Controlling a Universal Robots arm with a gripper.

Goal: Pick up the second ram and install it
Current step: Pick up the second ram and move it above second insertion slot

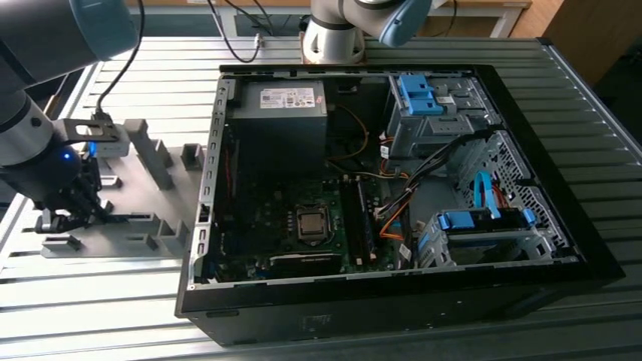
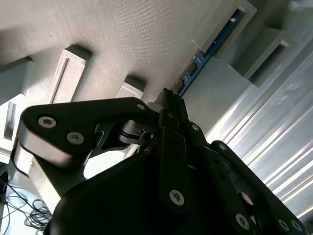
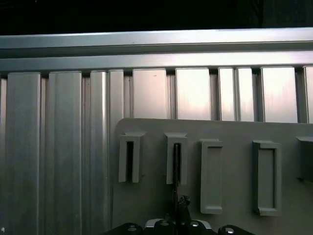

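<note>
Grip quality decides this pickup, to my eye. The gripper (image 2: 168, 98) is down over the grey fixture (image 1: 120, 233) on the table (image 1: 110, 301), to the exterior view's left of the open case (image 1: 401, 320). The ram (image 2: 210, 50) stands on edge in the fixture's slotted blocks (image 3: 168, 159), well apart from the motherboard slots (image 1: 353, 218). In the second wrist view the jaws look drawn together on the stick, its thin edge between the tips. It reads as a pinch, though the finger links partly hide the contact, and I cannot tell where along its length they hold. The ram sits in its blocks, not raised. To do the step well, I judge the pads should bear flat on the board's two faces, square to it, with enough bite below the top edge that the stick cannot pivot. An off-centre hold would invite tilt, so the pull wants to be straight out of the blocks and slow, with no sideways drag that could wedge or bend the thin board
</note>
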